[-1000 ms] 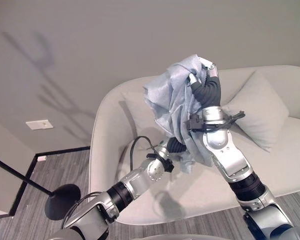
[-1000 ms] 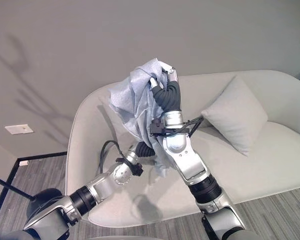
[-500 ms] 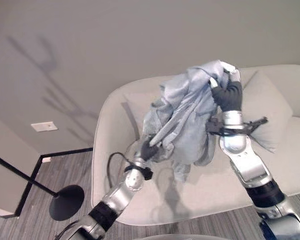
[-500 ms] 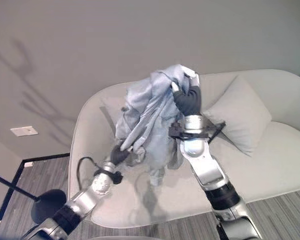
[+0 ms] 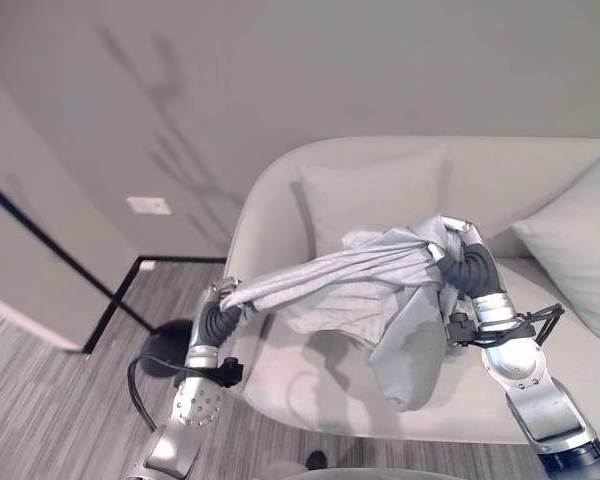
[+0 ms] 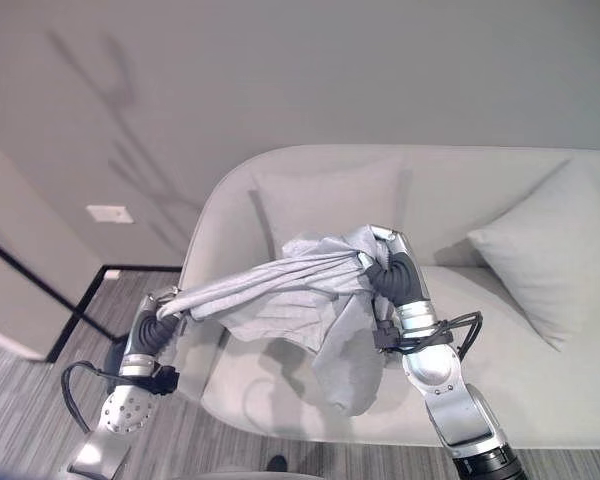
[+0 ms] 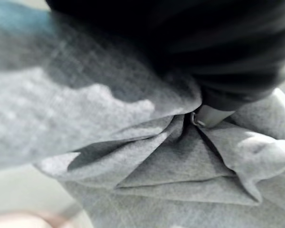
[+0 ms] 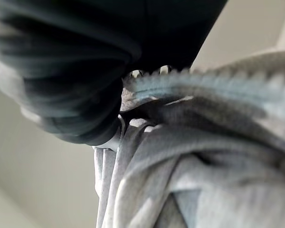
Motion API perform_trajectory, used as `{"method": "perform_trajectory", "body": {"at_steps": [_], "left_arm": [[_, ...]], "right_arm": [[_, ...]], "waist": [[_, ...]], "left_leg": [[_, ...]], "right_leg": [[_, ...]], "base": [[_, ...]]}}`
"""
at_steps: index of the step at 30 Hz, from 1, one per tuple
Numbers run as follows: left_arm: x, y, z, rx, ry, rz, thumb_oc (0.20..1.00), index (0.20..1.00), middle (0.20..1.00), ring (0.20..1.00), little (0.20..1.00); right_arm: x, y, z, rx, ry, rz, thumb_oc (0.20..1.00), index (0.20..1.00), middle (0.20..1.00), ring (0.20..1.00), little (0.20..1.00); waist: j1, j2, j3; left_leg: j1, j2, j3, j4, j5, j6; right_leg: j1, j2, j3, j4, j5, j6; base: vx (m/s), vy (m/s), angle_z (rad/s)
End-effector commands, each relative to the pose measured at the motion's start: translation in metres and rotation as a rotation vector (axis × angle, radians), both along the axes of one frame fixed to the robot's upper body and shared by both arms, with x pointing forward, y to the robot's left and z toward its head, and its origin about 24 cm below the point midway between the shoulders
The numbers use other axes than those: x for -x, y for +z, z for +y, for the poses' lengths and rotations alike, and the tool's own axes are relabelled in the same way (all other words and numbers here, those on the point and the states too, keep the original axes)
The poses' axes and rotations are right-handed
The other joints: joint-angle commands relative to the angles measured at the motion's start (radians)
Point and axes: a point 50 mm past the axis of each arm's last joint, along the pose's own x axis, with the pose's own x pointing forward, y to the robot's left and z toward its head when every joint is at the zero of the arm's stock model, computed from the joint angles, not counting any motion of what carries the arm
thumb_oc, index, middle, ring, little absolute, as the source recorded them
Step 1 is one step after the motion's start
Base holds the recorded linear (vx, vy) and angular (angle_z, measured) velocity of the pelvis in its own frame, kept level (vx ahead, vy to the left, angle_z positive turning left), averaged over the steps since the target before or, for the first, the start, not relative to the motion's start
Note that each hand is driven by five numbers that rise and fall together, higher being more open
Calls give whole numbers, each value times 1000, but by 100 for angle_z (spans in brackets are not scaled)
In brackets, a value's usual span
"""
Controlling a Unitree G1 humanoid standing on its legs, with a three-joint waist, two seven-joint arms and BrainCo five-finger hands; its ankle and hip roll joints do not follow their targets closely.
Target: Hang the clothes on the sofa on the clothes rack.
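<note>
A light grey garment (image 5: 365, 295) hangs stretched between my two hands in front of the pale sofa (image 5: 380, 180). My left hand (image 5: 223, 300) is shut on one end of it, low at the sofa's left arm. My right hand (image 5: 458, 245) is shut on the bunched other end, higher and over the seat. The loose middle of the garment (image 6: 345, 370) droops down toward the seat cushion. Up close in the left wrist view the grey cloth (image 7: 180, 166) folds against my hand, and the right wrist view shows its ribbed hem (image 8: 204, 85) by my hand's dark cover.
A grey cushion (image 5: 580, 245) leans at the sofa's right end. The clothes rack's black pole (image 5: 50, 245) slants down to its round black base (image 5: 163, 350) on the striped floor left of the sofa. A white wall outlet (image 5: 147, 205) sits behind it.
The camera has turned and the whole scene has shifted. Both hands have come down and moved apart, pulling the bunched garment out into a long stretched band; the left hand swung out to the left.
</note>
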Motion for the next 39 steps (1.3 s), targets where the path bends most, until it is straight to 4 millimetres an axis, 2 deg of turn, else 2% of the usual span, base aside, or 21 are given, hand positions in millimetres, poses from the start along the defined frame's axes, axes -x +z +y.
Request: {"method": "perform_trajectory", "body": {"at_steps": [1, 3, 7, 8, 9, 11, 14, 17, 20, 23, 24, 25, 26, 27, 31, 33, 34, 35, 36, 37, 39], "left_arm": [[-7, 38, 41, -62, 155, -195, 200, 200, 200, 200, 200], [-8, 39, 36, -60, 129, -206, 200, 200, 200, 200, 200], [-4, 24, 20, 7, 40, -137, 200, 200, 200, 200, 200], [-7, 20, 8, 59, -25, -105, 200, 200, 200, 200, 200], [-7, 20, 7, 60, -26, -106, 200, 200, 200, 200, 200], [-9, 19, -4, 56, -102, -89, 200, 200, 200, 200, 200], [-11, 19, -22, 56, -201, -77, 200, 200, 200, 200, 200], [-13, 17, -28, 76, -216, -72, 200, 200, 200, 200, 200], [-14, 14, -35, 101, -222, -73, 200, 200, 200, 200, 200], [-12, 5, -43, 77, -275, -21, 200, 200, 200, 200, 200], [-12, 5, -43, 76, -277, -20, 200, 200, 200, 200, 200], [-11, 5, -43, 54, -289, -23, 200, 200, 200, 200, 200], [-11, 8, -38, 0, -287, -34, 200, 200, 200, 200, 200], [-13, 13, -32, -20, -271, -59, 200, 200, 200, 200, 200], [-15, 23, -20, -73, -231, -97, 200, 200, 200, 200, 200], [-9, 26, -6, -122, -175, -116, 200, 200, 200, 200, 200], [-7, 24, -2, -143, -158, -103, 200, 200, 200, 200, 200], [-7, 24, -2, -144, -158, -103, 200, 200, 200, 200, 200], [-3, 21, 0, -156, -156, -82, 200, 200, 200, 200, 200], [-3, 21, 1, -156, -156, -81, 200, 200, 200, 200, 200], [2, 15, 2, -149, -145, -50, 200, 200, 200, 200, 200]], "right_arm": [[2, 49, -4, 18, 32, -263, 200, 200, 200, 200, 200], [0, 47, -3, 17, 35, -252, 200, 200, 200, 200, 200], [3, 36, 2, -12, 82, -189, 200, 200, 200, 200, 200], [4, 30, 4, -12, 94, -151, 200, 200, 200, 200, 200], [4, 30, 4, -11, 94, -152, 200, 200, 200, 200, 200], [6, 25, 4, 0, 99, -125, 200, 200, 200, 200, 200], [7, 16, -1, 19, 69, -89, 200, 200, 200, 200, 200], [7, 13, -5, 7, 36, -78, 200, 200, 200, 200, 200], [7, 7, -11, -7, -3, -52, 200, 200, 200, 200, 200], [9, -4, -24, 32, -96, -8, 200, 200, 200, 200, 200], [9, -5, -24, 33, -98, -8, 200, 200, 200, 200, 200], [13, -9, -27, 37, -129, 10, 200, 200, 200, 200, 200], [14, -18, -28, 26, -172, 42, 200, 200, 200, 200, 200], [14, -18, -28, 9, -183, 42, 200, 200, 200, 200, 200], [14, -19, -25, -27, -193, 47, 200, 200, 200, 200, 200], [20, -23, -30, -30, -214, 59, 200, 200, 200, 200, 200], [23, -22, -33, -41, -217, 48, 200, 200, 200, 200, 200], [23, -22, -33, -41, -217, 48, 200, 200, 200, 200, 200], [27, -24, -35, -45, -209, 64, 200, 200, 200, 200, 200], [27, -24, -35, -45, -209, 65, 200, 200, 200, 200, 200], [29, -27, -36, -33, -205, 72, 200, 200, 200, 200, 200]], "waist": [[-6, -32, 19], [-11, -24, 22], [-36, -20, 27], [-67, -9, 31], [-67, -7, 32], [-99, 10, 23], [-145, 38, 5], [-159, 44, -4], [-169, 53, -18], [-188, 44, -46], [-185, 39, -43], [-183, 27, -34], [-177, -9, -14], [-173, -22, 4], [-168, -36, 47], [-164, -36, 64], [-163, -38, 62], [-165, -39, 59], [-165, -47, 55], [-166, -48, 54], [-172, -78, 44]], "left_leg": [[-130, -18, 11, -32, 56, -76], [-135, 1, 51, -32, 59, -74], [-56, 110, 104, -32, 26, -82], [-16, 204, 134, -27, 61, -92], [-17, 205, 134, -29, 66, -92], [15, 287, 169, -28, 135, -115], [40, 423, 211, -31, 303, -183], [35, 466, 191, -32, 341, -213], [7, 471, 117, -32, 278, -235], [40, 450, 162, -28, 9, -216], [44, 444, 167, -23, 1, -213], [57, 422, 176, 10, -63, -201], [71, 354, 190, 51, -143, -152], [73, 322, 199, 71, -155, -128], [83, 267, 214, 108, -172, -86], [81, 196, 206, 101, -158, -29], [73, 150, 196, 101, -151, 1], [67, 150, 193, 102, -147, -1], [79, 111, 182, 97, -149, 15], [77, 110, 182, 96, -144, 14], [106, 55, 155, 78, -147, 23]], "right_leg": [[-31, -64, -15, -16, 16, 57], [-46, -80, -26, -16, 30, 65], [-53, -127, -22, -14, 57, 68], [-64, -150, -19, -7, 59, 70], [-66, -149, -20, -8, 64, 69], [-76, -167, -18, -1, 65, 76], [-94, -229, -11, 17, 82, 108], [-107, -264, 3, 35, 93, 132], [-120, -317, 37, 61, 112, 172], [-104, -417, 45, 69, 180, 225], [-99, -422, 48, 66, 181, 225], [-91, -457, 53, 77, 246, 225], [-107, -527, 53, 103, 423, 225], [-123, -556, 48, 119, 499, 225], [-133, -577, 27, 157, 510, 225], [-141, -459, 58, 256, 305, 174], [-153, -326, 55, 313, 166, 125], [-159, -327, 52, 321, 160, 120], [-160, -209, 70, 343, 58, 86], [-162, -209, 69, 342, 60, 82], [-154, -55, 159, 312, -5, 47]], "base": [[-172, 49, 60], [-171, 96, 50], [-69, 137, 11], [-73, 179, 0], [-81, 216, 16], [-39, 242, 27], [-52, 475, 1], [-55, 363, 10], [-79, 549, 27], [-76, 565, 40], [-34, 338, 33], [-89, 479, 18], [-162, 591, 16], [-156, 425, 5], [-121, 375, 0], [-131, 630, 21], [-77, 421, 20], [-3, 462, 18], [14, 168, 32], [53, 250, 38], [91, 149, 71]]}}
